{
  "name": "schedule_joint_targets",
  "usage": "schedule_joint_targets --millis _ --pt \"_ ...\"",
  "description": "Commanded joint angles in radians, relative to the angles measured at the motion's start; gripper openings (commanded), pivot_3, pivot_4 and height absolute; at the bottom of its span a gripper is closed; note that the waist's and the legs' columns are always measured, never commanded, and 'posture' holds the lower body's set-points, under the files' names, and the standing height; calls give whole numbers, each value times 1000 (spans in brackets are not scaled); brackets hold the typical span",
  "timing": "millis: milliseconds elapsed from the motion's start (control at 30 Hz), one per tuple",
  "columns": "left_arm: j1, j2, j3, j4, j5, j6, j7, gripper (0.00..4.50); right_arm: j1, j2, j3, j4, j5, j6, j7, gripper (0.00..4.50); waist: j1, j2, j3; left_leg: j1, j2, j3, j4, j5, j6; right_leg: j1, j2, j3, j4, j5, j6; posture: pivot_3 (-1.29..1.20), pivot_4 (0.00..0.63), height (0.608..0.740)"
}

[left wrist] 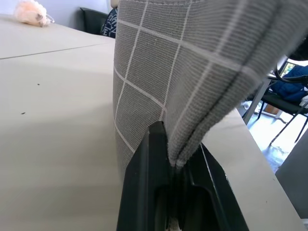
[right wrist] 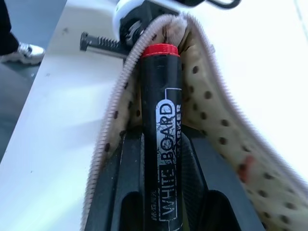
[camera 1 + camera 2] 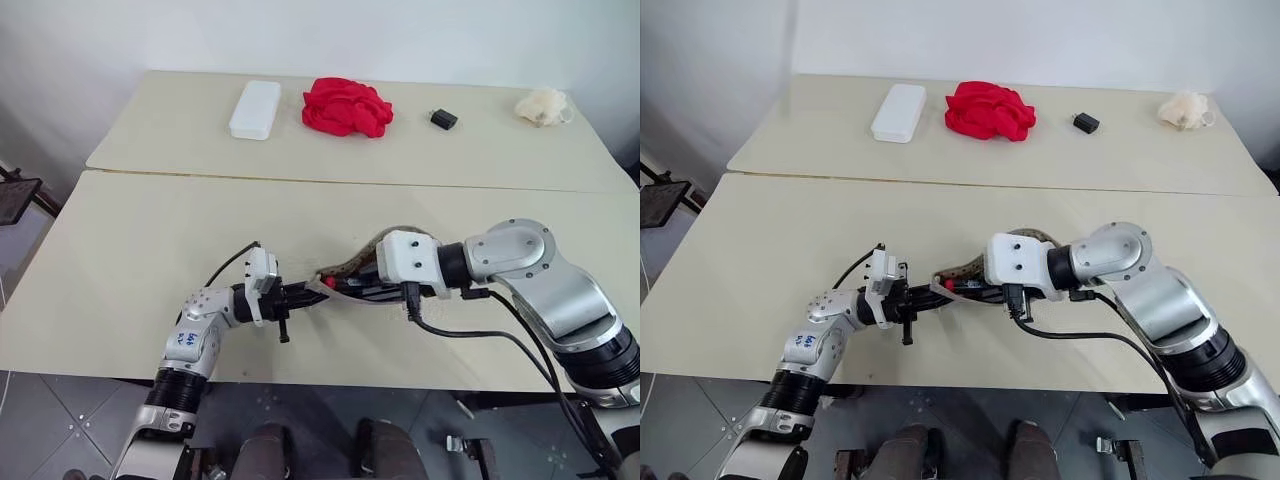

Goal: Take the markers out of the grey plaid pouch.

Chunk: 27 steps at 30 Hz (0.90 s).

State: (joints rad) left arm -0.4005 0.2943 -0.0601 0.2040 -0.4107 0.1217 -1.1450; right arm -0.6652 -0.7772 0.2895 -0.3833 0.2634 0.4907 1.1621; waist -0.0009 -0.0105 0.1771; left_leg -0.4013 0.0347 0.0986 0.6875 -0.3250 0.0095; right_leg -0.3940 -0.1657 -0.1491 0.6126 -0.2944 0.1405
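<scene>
Markers are the thing to free, and one of them, a black whiteboard marker with a red end cap [image 2: 160, 139], lies between the right gripper's fingers [image 2: 126, 192] inside the open mouth of the grey plaid pouch [image 1: 192, 72].

Starting at the left: the left gripper [image 3: 300, 295] is clamped shut on the pouch's edge, the plaid fabric pinched between its black fingers [image 1: 149, 192] and rising from them. The gripper points sideways toward the other arm, so the pouch runs from its tips across to the right gripper.

Next comes the pouch mouth, where the tan dotted lining [image 2: 211, 106] and the zip edge arch around the marker.

On the right, the right gripper [image 3: 975, 292] reaches into that mouth, pointing back at the left one. Its jaws are closed part-way on the marker's barrel. The marker's long axis runs straight along the fingers, red cap forward, deeper into the pouch and toward the left gripper.

So the coming move seems to turn on that line: the marker can leave only backward along its own length, away from the left gripper, while the left one holds the fabric as an anchor. The right arm is the nearer one and already has it. Whether a second marker remains inside cannot be told.
</scene>
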Motion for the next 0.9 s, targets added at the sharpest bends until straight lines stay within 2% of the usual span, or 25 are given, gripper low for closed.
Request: schedule_joint_targets --millis 33,100,267,433,500,533,667,733,900 --pt "12 3 -2 -46 -13 4 4 0 21 36 -100 4 79 -39 -10 631 1 0 0 0 0 0 0 0 0 0 0 0 0 0 0 0 150 740" --pt "17 5 0 -56 -17 9 3 0 44 57 -167 6 142 -7 -28 631 1 0 0 0 0 0 0 0 0 0 0 0 0 0 0 0 150 740" --pt "43 36 -3 -104 -43 35 -46 0 80 56 -390 -47 457 169 -47 631 3 0 0 0 0 -2 0 0 0 1 0 -1 0 0 0 0 150 740" --pt "40 61 2 -111 -47 47 -66 0 53 16 -604 -44 840 414 -215 631 3 0 0 0 0 -3 0 0 0 1 0 -1 0 0 0 0 150 740" --pt "32 60 3 -107 -41 26 -69 0 70 -41 -668 -6 893 473 -258 631 7 0 0 0 0 -4 0 0 0 1 0 -1 0 0 0 0 150 740" --pt "28 60 2 -104 -38 14 -71 0 92 -79 -690 19 889 491 -253 631 12 0 0 0 0 -4 0 0 0 1 0 -1 0 0 0 0 150 740" --pt "13 52 -19 -82 -9 -73 -97 0 361 -271 -727 197 611 351 -116 631 36 -1 -1 -1 -1 -3 0 0 1 3 0 -2 -3 0 0 0 150 740" --pt "11 54 -31 -78 -18 -63 -119 0 449 -307 -730 257 546 299 -80 631 33 0 -1 -1 -2 -1 0 -1 1 2 -1 0 -3 1 1 0 150 740" --pt "-9 45 -74 -56 -21 -64 -175 0 611 -338 -673 373 314 138 -101 631 24 2 -1 0 -2 1 0 0 1 1 -1 1 -2 1 1 0 150 740"
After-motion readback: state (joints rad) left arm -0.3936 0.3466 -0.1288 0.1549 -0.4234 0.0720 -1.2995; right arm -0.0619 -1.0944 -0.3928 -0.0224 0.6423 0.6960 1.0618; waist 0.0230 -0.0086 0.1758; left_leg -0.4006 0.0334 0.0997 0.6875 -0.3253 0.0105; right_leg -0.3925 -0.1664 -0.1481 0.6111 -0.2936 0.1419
